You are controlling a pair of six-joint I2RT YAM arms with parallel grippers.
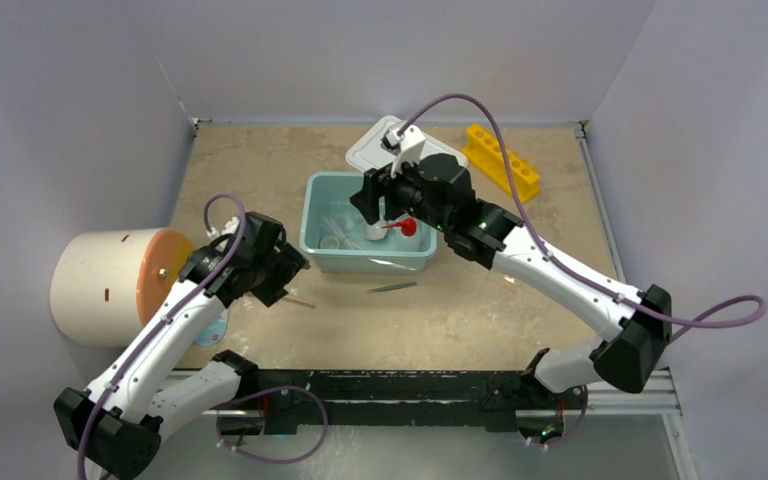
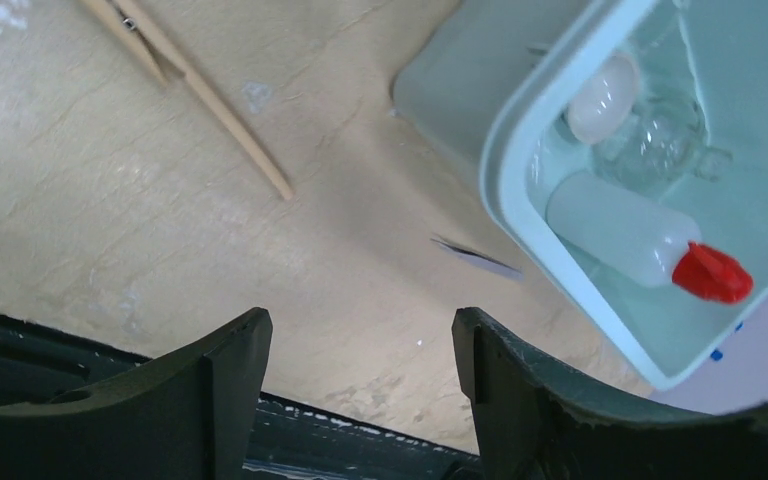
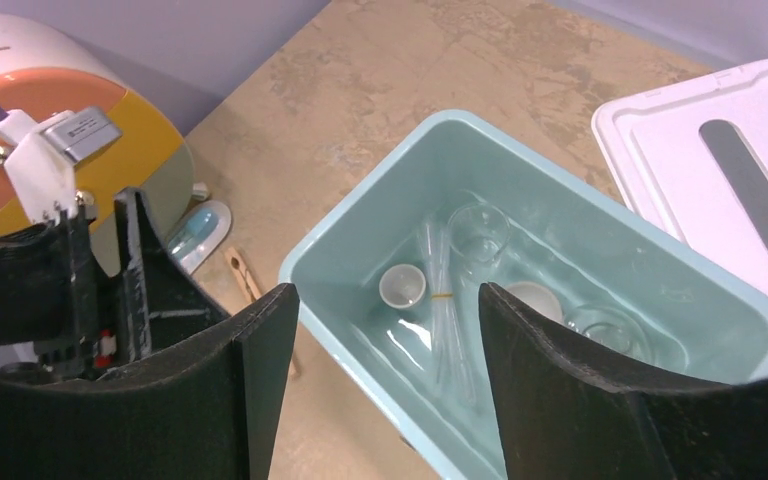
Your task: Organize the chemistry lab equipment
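Observation:
The teal tub (image 1: pixel 320 250) holds a clear squeeze bottle with a red nozzle (image 1: pixel 407 227). In the left wrist view the bottle (image 2: pixel 620 228) lies beside a white bowl (image 2: pixel 600 97). In the right wrist view a white bowl (image 3: pixel 402 286), clear tubes (image 3: pixel 447 325) and a small beaker (image 3: pixel 478 232) lie in the tub. Metal tweezers (image 1: pixel 392 288) and a wooden stick (image 1: pixel 298 299) lie on the table in front of the tub. My right gripper (image 1: pixel 368 203) is open and empty above the tub's left part. My left gripper (image 1: pixel 282 280) is open and empty above the table, left of the tub.
A big cream cylinder with an orange face (image 1: pixel 110 285) lies at the left. The white lid (image 1: pixel 372 150) lies behind the tub, with a yellow rack (image 1: pixel 501 160) to its right. A small dish with something blue (image 3: pixel 198 228) lies by the cylinder.

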